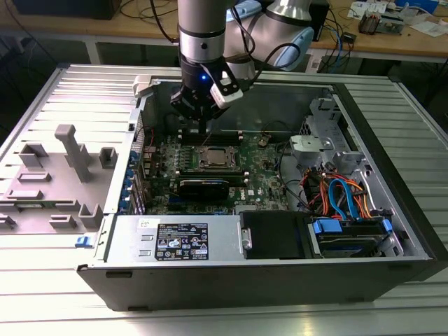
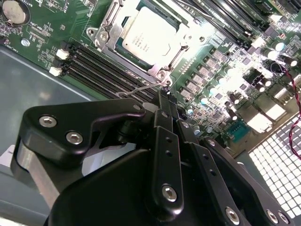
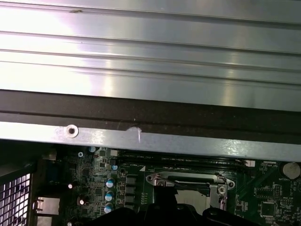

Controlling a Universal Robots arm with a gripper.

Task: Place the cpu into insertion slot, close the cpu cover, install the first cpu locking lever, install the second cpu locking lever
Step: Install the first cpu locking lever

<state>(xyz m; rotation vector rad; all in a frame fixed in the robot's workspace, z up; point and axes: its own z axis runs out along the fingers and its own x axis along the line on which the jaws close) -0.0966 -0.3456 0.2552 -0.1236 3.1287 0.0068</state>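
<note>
The cpu point(image 1: 212, 158) point(image 2: 150, 34) lies silvery in the insertion slot point(image 2: 158, 73) on the green board, inside the open computer case. The cpu cover point(image 2: 109, 35) point(image 3: 188, 179) lies flat around it as a metal frame. A thin wire locking lever point(image 2: 140, 89) slants up from the socket's corner nearest my gripper. My gripper point(image 1: 203, 131) point(image 2: 167, 98) hangs just above the far side of the socket, fingers pressed together, tips right beside that lever. Whether they touch the wire I cannot tell.
Long black memory slots point(image 2: 101, 70) flank the socket. A black card point(image 1: 203, 187) and the labelled power supply box point(image 1: 182, 238) sit nearer the case front. Coloured cables point(image 1: 343, 196) fill the exterior view's right. A grey fixture tray point(image 1: 63, 175) lies left. The case wall point(image 3: 150, 70) stands close.
</note>
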